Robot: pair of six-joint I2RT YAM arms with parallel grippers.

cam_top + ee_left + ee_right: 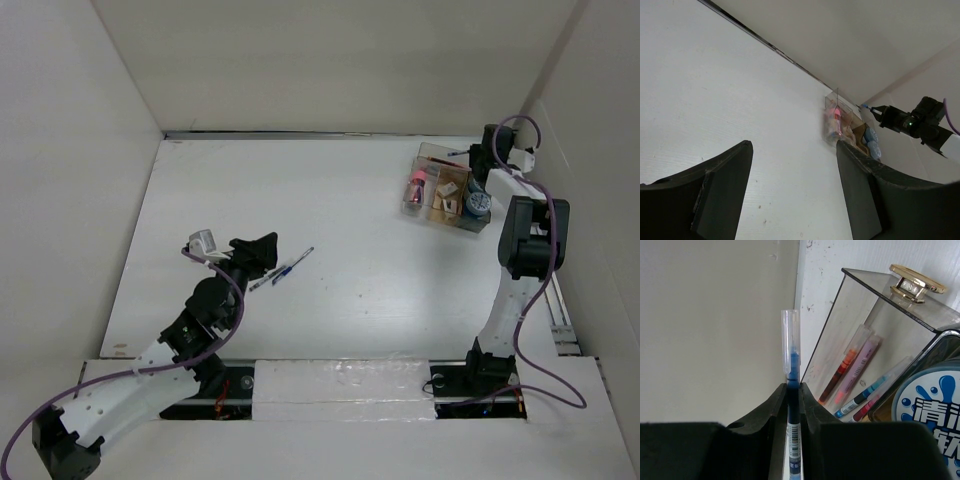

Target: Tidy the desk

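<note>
Nearest the arm bases, the black left claw is hovering high with its jaws standing well apart, gripping nothing. Just beside it, what look like two slim blue-and-white plastic pens are lying loose on the large flat white matte counter, which is stretching from the arms to the far wall. At the counter's far right corner, a small clear hard-plastic compartmented tray is sitting. The black right claw is clamping a thin blue pen with a clear glossy cap and hanging just beside the tray's far right corner. Inside that tall compartment, several slender pens in orange, pink and teal are leaning at a slant. A round shiny gold metal cap and a round container with a blue-and-white printed label are sitting in neighbouring compartments. The step in hand appears to be delivering this pen. The next move is probably calling for shifting the pen over the pen compartment, tipping it in and letting go, then gathering the loose pens.
</note>
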